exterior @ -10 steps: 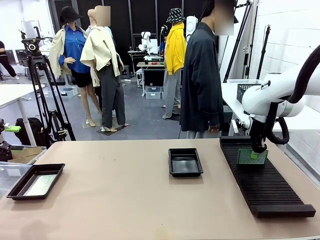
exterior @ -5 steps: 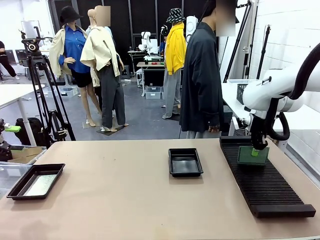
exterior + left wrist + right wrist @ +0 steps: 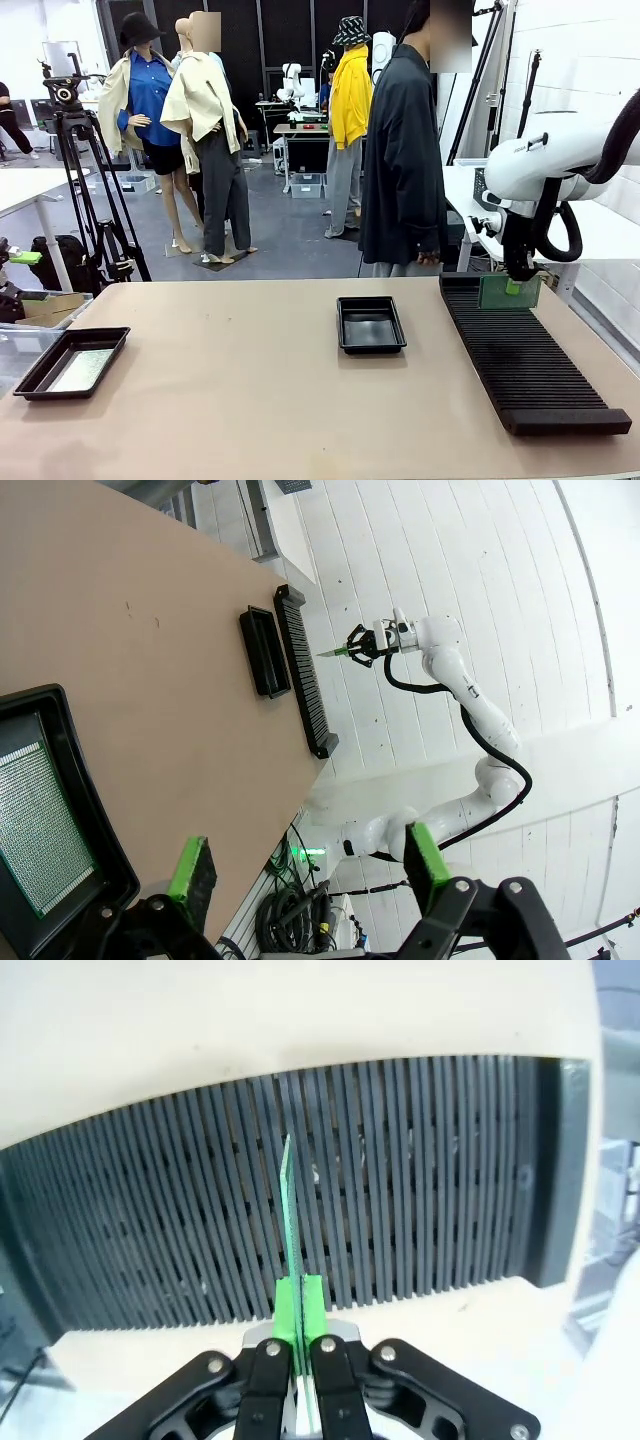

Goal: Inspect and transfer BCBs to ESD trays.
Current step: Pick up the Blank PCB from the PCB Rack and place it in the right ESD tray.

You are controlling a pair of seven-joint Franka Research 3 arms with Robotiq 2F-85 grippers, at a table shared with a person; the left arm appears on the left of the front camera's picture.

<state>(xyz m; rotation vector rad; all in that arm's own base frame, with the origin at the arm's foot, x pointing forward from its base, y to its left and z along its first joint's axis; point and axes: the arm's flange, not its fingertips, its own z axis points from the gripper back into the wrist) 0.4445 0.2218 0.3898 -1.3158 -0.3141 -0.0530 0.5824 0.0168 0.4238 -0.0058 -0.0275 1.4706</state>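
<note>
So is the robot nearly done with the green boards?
Done: one board lies in the left tray. In hand: the right gripper holds another board above the rack. Left: setting it in a tray; the middle tray holds none.

We see a green BCB [image 3: 508, 292], a black ribbed rack [image 3: 525, 370], glossy black on the middle tray [image 3: 370, 348] and left tray [image 3: 38, 364], a beige table [image 3: 230, 400], and a grey-dotted second BCB [image 3: 40, 825]
</note>
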